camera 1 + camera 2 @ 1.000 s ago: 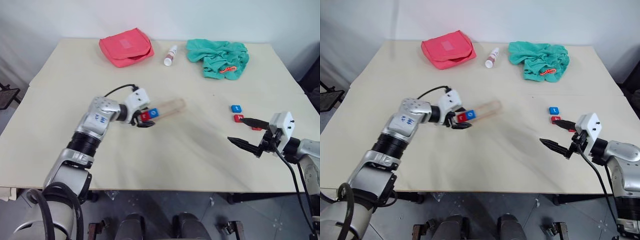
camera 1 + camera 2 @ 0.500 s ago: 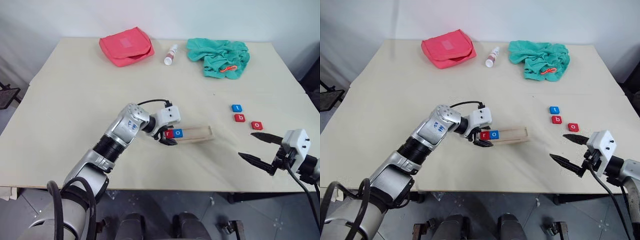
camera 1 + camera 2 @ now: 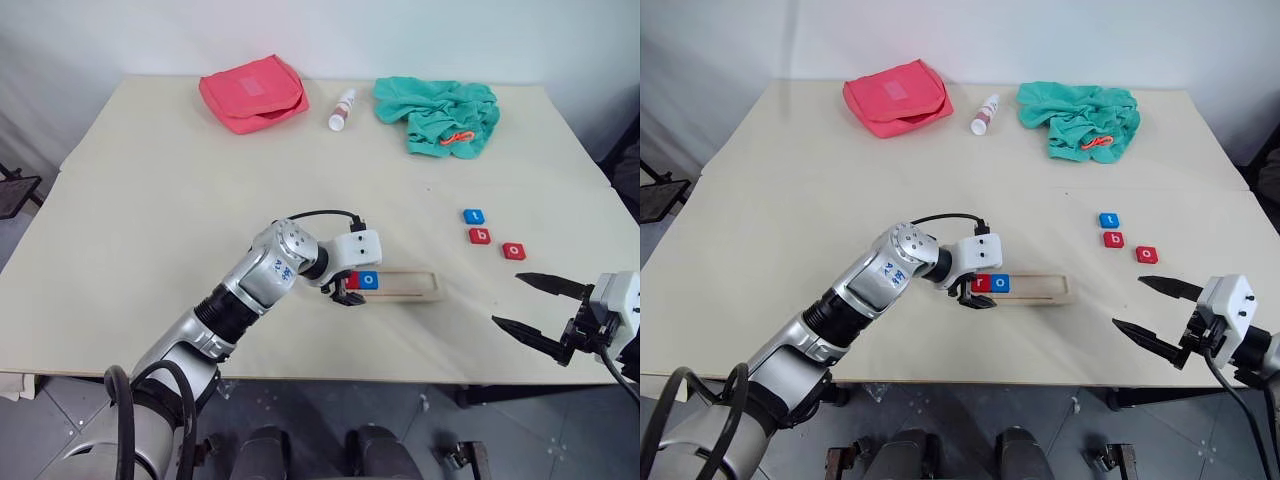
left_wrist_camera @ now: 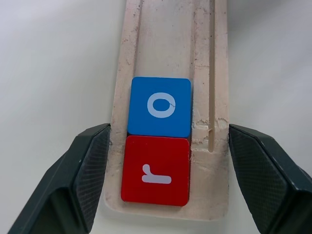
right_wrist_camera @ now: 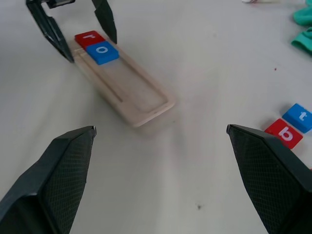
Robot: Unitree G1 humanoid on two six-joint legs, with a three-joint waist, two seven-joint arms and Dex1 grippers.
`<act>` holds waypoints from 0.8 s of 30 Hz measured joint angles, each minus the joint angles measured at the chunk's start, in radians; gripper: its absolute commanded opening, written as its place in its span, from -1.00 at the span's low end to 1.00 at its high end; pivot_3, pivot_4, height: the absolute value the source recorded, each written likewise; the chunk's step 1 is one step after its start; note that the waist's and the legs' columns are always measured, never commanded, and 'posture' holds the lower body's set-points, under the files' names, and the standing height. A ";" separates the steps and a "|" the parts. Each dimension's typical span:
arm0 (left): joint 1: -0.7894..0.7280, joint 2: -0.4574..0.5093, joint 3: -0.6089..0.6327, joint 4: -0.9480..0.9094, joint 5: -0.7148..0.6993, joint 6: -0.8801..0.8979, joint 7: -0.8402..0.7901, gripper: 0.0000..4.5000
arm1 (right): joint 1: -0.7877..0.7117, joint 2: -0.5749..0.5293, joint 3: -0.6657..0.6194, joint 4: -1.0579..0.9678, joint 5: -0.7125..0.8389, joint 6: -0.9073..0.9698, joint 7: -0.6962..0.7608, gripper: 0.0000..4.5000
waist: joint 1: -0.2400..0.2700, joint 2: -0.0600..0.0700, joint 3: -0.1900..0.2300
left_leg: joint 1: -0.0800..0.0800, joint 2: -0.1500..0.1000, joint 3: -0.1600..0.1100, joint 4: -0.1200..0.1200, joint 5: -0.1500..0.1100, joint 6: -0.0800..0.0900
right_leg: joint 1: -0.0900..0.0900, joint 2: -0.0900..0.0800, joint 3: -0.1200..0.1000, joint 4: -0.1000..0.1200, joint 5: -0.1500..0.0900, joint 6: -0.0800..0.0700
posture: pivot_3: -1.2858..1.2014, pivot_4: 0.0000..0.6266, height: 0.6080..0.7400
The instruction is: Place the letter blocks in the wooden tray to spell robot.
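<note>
Tray [image 3: 400, 285] dragged toward table's [image 3: 120, 200] near edge | left end effector [image 4: 163, 185] clamps its end | right end effector [image 3: 535, 307] wide open, empty

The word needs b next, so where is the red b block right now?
In the left eye view the red b block lies on the table's right side, between the blue t block and the red o block.
</note>
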 measured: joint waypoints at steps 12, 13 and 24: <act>0.022 -0.013 0.000 -0.048 -0.002 0.093 0.034 0.99 | -0.017 0.000 0.024 0.006 -0.016 -0.002 -0.020 1.00 | 0.000 0.000 0.000 | 0.000 0.000 0.000 0.000 0.000 0.000 | 0.000 0.000 0.000 0.000 0.000 0.000 | 0.03 -0.52 1.00; 0.022 -0.013 0.000 -0.048 -0.005 0.094 0.036 0.99 | -0.017 0.000 0.024 0.006 -0.017 -0.001 -0.022 1.00 | 0.000 0.000 0.000 | 0.000 0.000 0.000 0.000 0.000 0.000 | 0.000 0.000 0.000 0.000 0.000 0.000 | 0.03 -0.52 1.00; 0.022 0.042 0.277 -0.130 -0.210 0.053 0.003 0.99 | 0.003 0.000 0.001 -0.012 -0.011 0.039 -0.113 1.00 | 0.000 0.001 0.000 | 0.000 0.000 0.000 0.002 0.000 0.000 | 0.000 0.000 0.000 0.001 0.000 0.000 | 0.03 -0.52 1.00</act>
